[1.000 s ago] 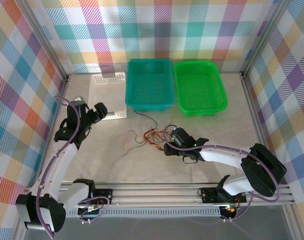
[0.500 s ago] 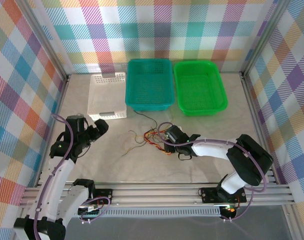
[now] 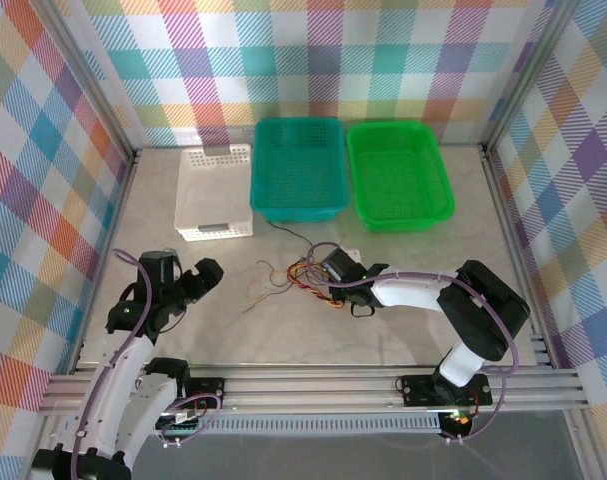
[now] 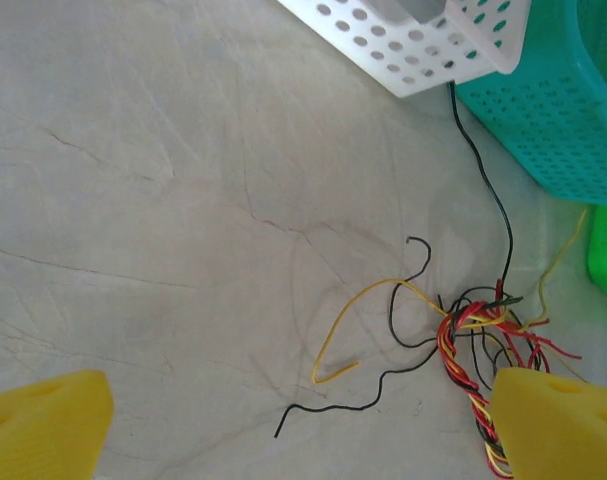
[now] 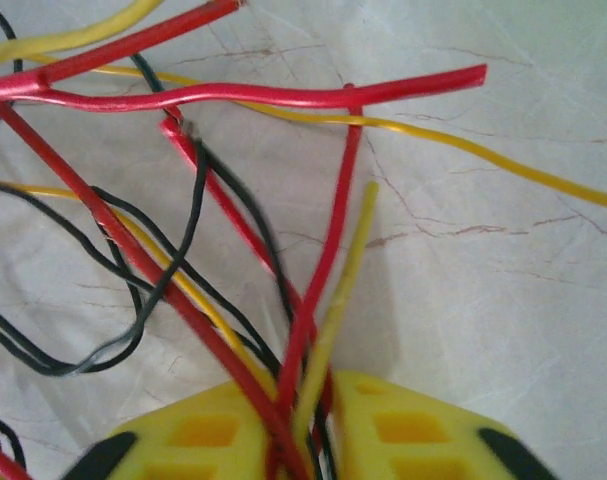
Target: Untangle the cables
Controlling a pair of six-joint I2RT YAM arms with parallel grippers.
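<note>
Right gripper [image 5: 308,405] clamped on a few red and yellow cables [image 5: 233,95], left gripper [image 4: 301,425] spread wide and empty; advise a slow, low pull so the rest does not drag along.

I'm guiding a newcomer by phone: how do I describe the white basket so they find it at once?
Start at the back of the table, where three baskets stand in a row. The white basket is the leftmost, beside the teal basket. It alone is white, and narrower than the green basket too.
</note>
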